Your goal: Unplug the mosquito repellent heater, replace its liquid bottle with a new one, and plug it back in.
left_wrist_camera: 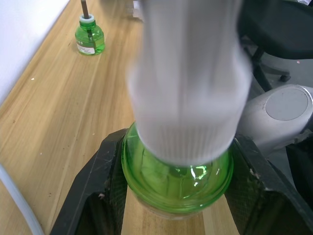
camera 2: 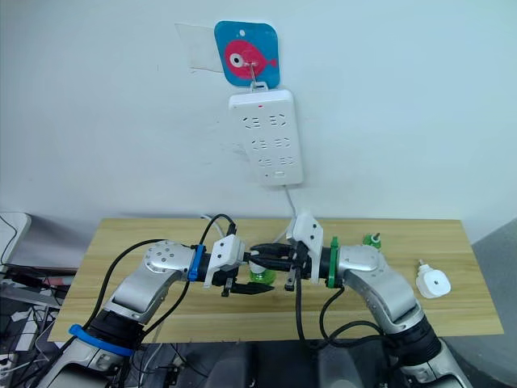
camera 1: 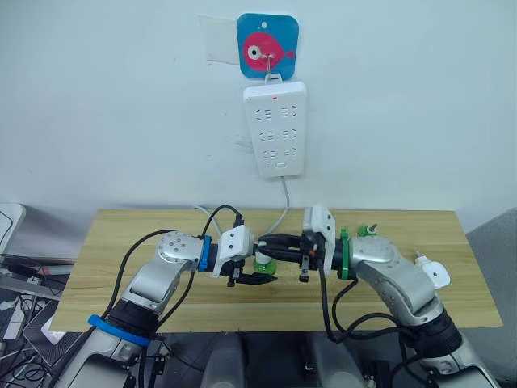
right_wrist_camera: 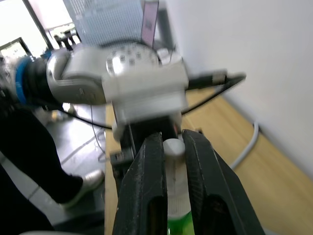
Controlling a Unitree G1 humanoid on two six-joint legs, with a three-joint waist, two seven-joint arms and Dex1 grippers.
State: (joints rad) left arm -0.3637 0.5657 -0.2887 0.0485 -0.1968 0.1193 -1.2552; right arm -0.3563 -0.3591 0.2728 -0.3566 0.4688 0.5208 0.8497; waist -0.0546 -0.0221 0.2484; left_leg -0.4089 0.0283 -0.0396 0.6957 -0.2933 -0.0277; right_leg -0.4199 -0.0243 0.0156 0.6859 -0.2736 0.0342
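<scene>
Left gripper (left_wrist_camera: pixel 176 196) clamped on green body of the new one (left_wrist_camera: pixel 177 174); right gripper (right_wrist_camera: pixel 172 147) pinching its white cap (right_wrist_camera: pixel 174 148). Advisable: hold body steady, twist cap squarely. Beyond right fingers: its liquid bottle (camera 2: pixel 372 239), then the mosquito repellent heater (camera 2: pixel 432 284), unplugged. Power strip (camera 2: pixel 265 136) unobstructed above.

A plain white wall (camera 1: pixel 121 105) is rising behind the wooden worktop (camera 1: pixel 121 242); a blue square hook plate with a pink fish (camera 1: pixel 267 45) is sticking to the wall above the worktop's far edge; a white power strip (camera 1: pixel 275 129) is hanging from it, its pale cable (camera 1: pixel 283 206) trailing down to the far edge; dark cables (camera 1: pixel 20 279) are lying beyond the worktop's left edge; a black chair (left_wrist_camera: pixel 274 34) is standing on the grey floor (left_wrist_camera: pixel 293 68).
</scene>
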